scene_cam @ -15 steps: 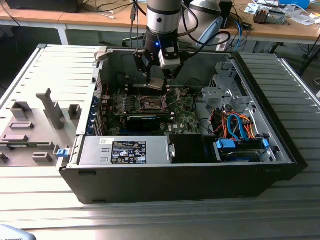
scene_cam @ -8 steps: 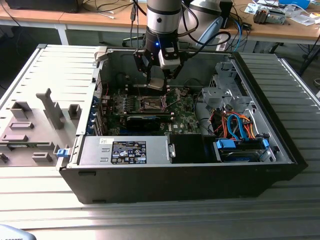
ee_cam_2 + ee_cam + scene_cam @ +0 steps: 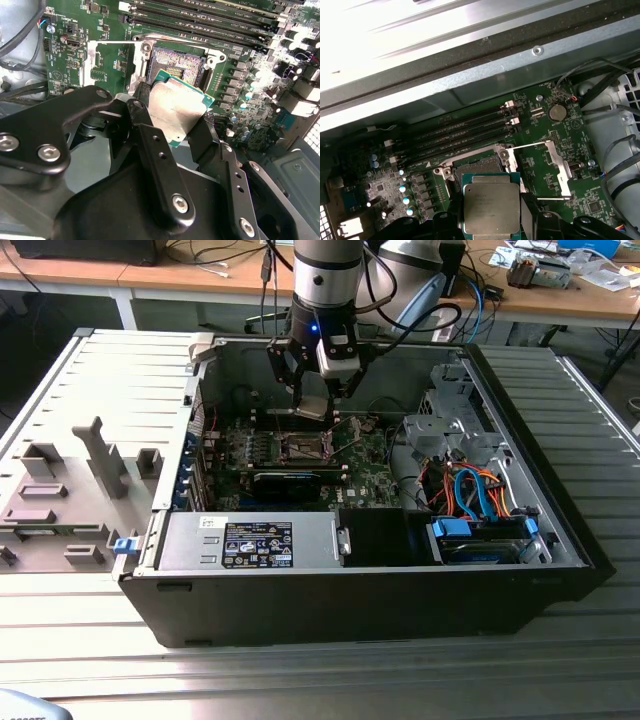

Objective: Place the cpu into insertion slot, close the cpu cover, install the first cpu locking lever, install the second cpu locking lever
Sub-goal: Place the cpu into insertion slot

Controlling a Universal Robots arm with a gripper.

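Note:
My gripper [image 3: 313, 398] hangs inside the open computer case, shut on the cpu [image 3: 312, 406], a small square chip with a silvery top and green edge. In both wrist views the black fingers [image 3: 141, 116] clamp two opposite edges of the cpu [image 3: 175, 107] [image 3: 491, 207]. The chip is held a little above the green motherboard, partly over one edge of the insertion slot [image 3: 176, 64] [image 3: 476, 166], whose dark centre lies bare. The cpu cover [image 3: 108, 64] [image 3: 557, 169], a thin silvery frame, is swung open and lies beside the slot. The slot [image 3: 300, 447] sits just below the gripper in the exterior view.
Long black memory slots [image 3: 462, 131] run beside the socket. A long black card [image 3: 286, 481] lies in front of it, then the grey power supply [image 3: 250, 540]. Drive cage and blue-orange cables [image 3: 480, 500] fill the exterior view's right. The case wall [image 3: 470, 75] stands close behind.

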